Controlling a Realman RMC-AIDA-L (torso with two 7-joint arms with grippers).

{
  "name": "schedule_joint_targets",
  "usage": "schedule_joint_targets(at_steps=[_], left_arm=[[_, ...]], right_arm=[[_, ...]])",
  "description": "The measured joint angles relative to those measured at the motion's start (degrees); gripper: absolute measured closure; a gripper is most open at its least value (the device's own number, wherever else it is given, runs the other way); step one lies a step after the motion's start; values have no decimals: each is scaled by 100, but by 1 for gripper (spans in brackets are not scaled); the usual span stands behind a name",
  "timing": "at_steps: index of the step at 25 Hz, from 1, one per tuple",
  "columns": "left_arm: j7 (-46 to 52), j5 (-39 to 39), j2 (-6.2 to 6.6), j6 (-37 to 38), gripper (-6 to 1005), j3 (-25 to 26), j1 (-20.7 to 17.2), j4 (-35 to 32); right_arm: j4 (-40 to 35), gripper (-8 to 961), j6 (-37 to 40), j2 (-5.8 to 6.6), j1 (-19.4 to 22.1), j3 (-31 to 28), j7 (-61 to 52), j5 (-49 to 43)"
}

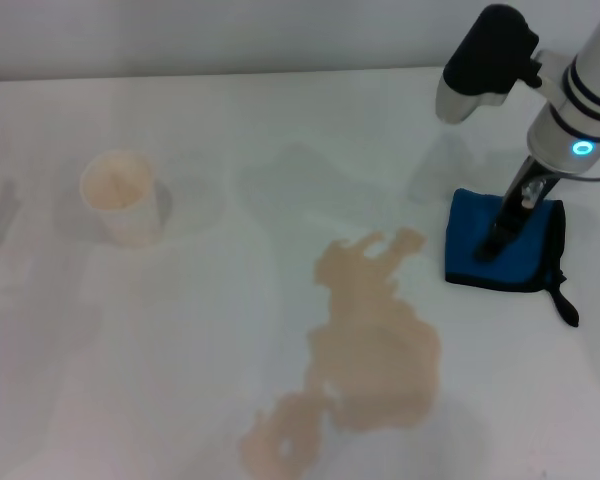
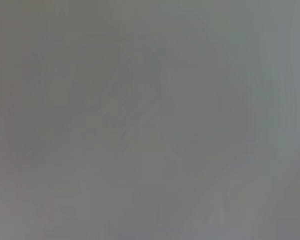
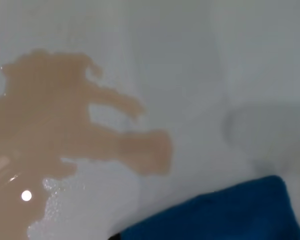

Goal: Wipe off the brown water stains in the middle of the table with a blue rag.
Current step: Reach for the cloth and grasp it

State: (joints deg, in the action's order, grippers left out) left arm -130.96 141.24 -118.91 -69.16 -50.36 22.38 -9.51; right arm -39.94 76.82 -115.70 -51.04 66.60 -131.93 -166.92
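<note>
The blue rag (image 1: 472, 250), with black edging and a loop tab, lies flat on the white table (image 1: 240, 130) at the right. My right gripper (image 1: 495, 243) reaches down from the right and its tip rests on the rag's middle. The brown water stains (image 1: 375, 350) form a tan ragged puddle in the middle of the table, just left of the rag and apart from it. The right wrist view shows the stains (image 3: 50, 120) and a corner of the rag (image 3: 225, 215). My left gripper is out of view; the left wrist view is blank grey.
A cream paper cup (image 1: 125, 195) stands upright at the far left of the table. The table's back edge meets a pale wall behind. My right arm's dark and white wrist housing (image 1: 540, 90) hangs over the back right.
</note>
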Motion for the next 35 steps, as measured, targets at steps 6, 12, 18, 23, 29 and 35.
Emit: schedule_joint_targets(at_steps=[6, 12, 18, 23, 29, 35], left_arm=[[0, 0, 0, 1, 112, 0, 3, 3], [0, 0, 0, 0, 111, 0, 8, -1], [0, 0, -7, 0, 112, 0, 12, 5], [1, 0, -9, -1, 112, 0, 15, 9], [18, 0, -9, -17, 111, 0, 14, 3], [32, 0, -9, -42, 111, 0, 6, -13]], right_arm=[[136, 107, -91, 9, 53, -21, 0, 35], [201, 112, -160, 25, 73, -30, -1, 60], [327, 109, -231, 45, 59, -66, -61, 66], [342, 108, -206, 44, 54, -176, -63, 63], [347, 134, -153, 46, 54, -184, -102, 60], [312, 210, -120, 42, 72, -183, -133, 61]])
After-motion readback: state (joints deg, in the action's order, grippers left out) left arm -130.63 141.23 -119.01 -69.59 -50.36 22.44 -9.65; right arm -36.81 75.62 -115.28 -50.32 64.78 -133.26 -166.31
